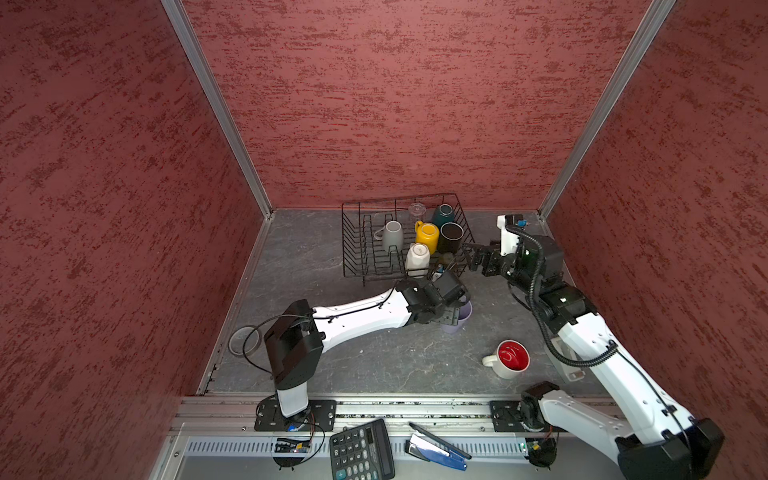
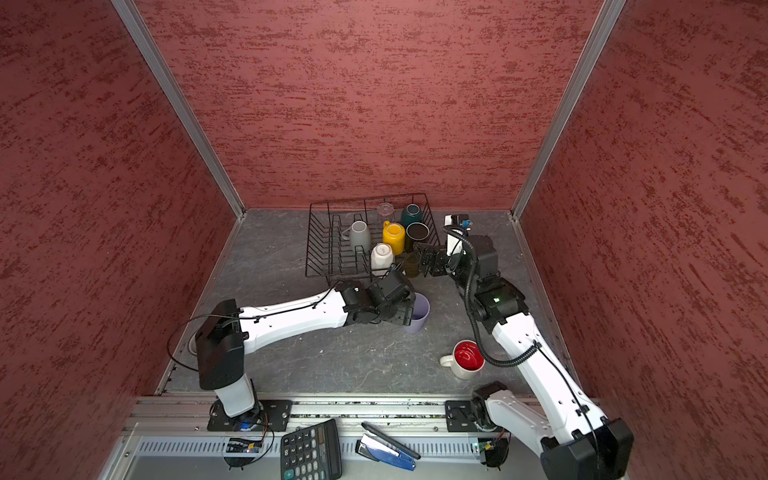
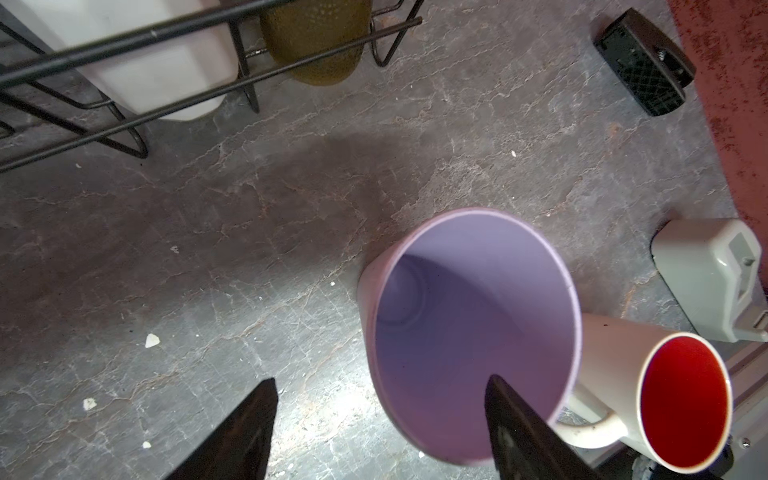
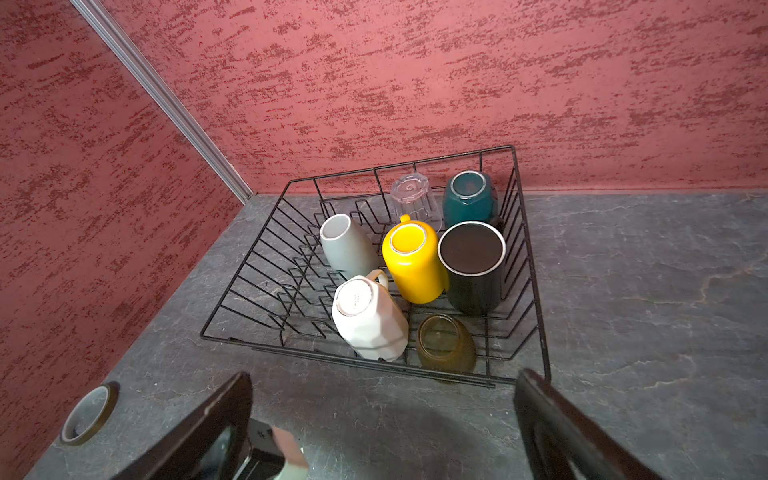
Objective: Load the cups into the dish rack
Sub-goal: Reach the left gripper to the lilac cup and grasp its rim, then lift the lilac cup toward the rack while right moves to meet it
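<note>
Left end effector (image 3: 382,378) spread apart, straddling the rim of the lavender tumbler (image 3: 457,332), one finger inside, unclamped, while right end effector (image 4: 384,374) gapes wide beside the dish rack (image 4: 270,282).

Seven cups (image 4: 411,262) in rack (image 3: 153,34); tumbler (image 3: 473,332), mug (image 1: 508,359) outside

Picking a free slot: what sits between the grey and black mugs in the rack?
The yellow mug stands between them; the right wrist view shows it clearest.
</note>
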